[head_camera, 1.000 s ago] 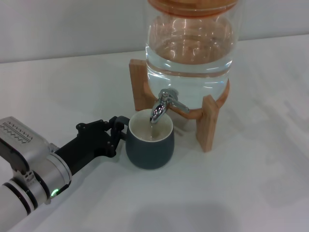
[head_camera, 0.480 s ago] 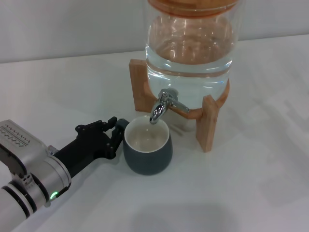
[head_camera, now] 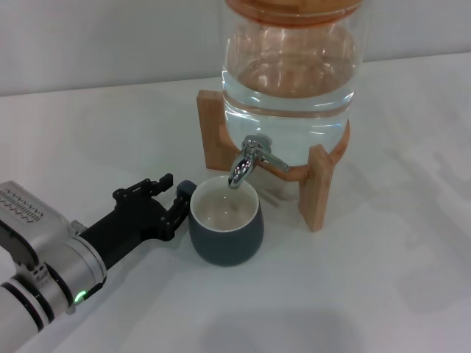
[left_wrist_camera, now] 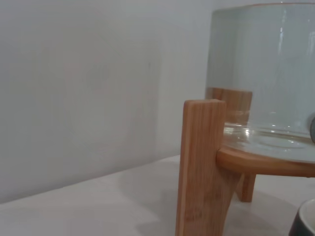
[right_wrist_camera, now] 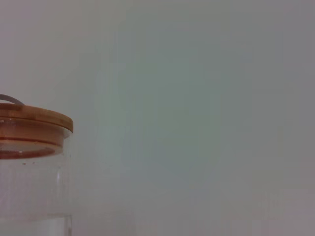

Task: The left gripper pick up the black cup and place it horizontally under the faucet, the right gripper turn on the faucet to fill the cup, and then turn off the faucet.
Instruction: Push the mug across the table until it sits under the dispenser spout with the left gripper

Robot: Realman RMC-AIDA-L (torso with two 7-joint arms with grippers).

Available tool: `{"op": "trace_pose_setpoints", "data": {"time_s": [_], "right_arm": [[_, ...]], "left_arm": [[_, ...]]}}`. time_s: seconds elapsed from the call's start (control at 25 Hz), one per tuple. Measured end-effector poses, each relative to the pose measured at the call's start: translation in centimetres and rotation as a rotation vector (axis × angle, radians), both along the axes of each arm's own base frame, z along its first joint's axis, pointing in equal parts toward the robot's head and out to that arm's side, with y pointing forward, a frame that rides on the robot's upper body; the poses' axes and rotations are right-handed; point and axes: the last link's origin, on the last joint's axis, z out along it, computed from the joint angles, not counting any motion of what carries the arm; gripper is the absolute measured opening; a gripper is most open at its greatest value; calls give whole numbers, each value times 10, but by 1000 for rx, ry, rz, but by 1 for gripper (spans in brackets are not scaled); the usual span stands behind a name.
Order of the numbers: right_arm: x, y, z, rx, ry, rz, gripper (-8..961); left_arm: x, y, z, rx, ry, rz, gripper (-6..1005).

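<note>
Opened since earlier, left gripper (head_camera: 171, 197) fingers straddle black cup (head_camera: 224, 229) handle under faucet (head_camera: 246, 160).

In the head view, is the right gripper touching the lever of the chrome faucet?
No, the small chrome faucet on the clear glass jar has nothing touching its lever, and no right gripper appears.

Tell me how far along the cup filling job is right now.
Placing looks done: the black cup stands upright under the faucet, on the table. In hand: the left gripper sits open at the cup's handle. No stream is visible. Left: the right gripper, not in view, must work the faucet.
</note>
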Motion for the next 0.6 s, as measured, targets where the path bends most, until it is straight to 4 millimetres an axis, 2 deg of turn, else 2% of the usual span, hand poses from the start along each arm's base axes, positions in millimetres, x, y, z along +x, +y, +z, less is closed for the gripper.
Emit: {"op": "trace_pose_setpoints", "data": {"time_s": [0.44, 0.6], "right_arm": [[0, 0, 0, -2, -1, 1, 795], [0, -1, 0, -3, -1, 2, 795]], "left_arm": [[-8, -11, 4, 6, -26, 10, 434], [-13, -16, 10, 23, -55, 12, 434]]}}
